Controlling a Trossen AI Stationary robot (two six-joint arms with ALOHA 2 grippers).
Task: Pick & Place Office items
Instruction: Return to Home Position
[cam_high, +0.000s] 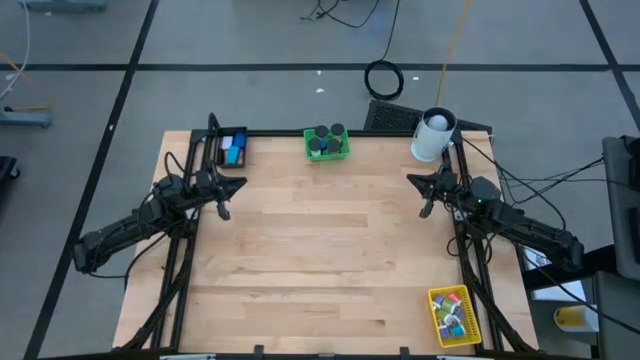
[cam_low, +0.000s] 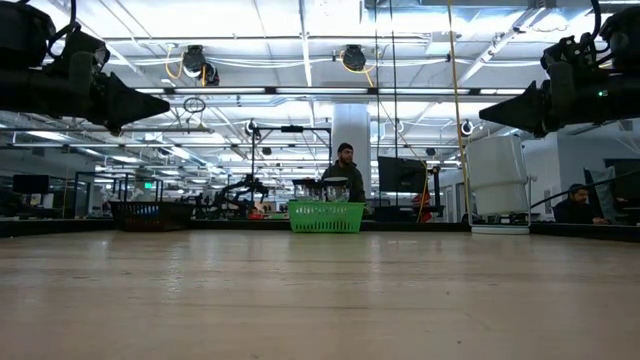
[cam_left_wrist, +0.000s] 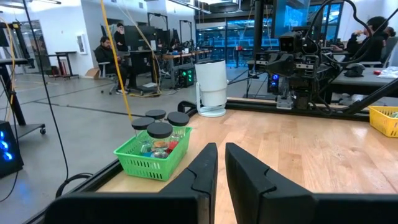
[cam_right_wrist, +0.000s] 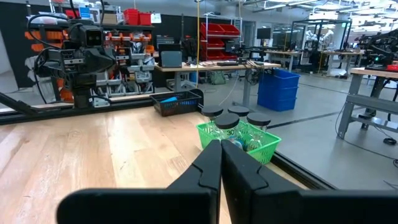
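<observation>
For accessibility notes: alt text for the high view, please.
Two arms flank a wooden table, left gripper and right gripper shut above it. Along the far edge: black bin, green bin, white cylinder; yellow bin at near-right corner.

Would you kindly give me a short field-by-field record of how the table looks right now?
left hand: raised near the table's left edge, shut, empty
right hand: raised near right edge, shut, empty
green bin: far edge, middle; black-lidded jars inside
black bin: far left corner; blue items inside
yellow bin: near right corner; small coloured items inside
white cylinder: far right corner
</observation>
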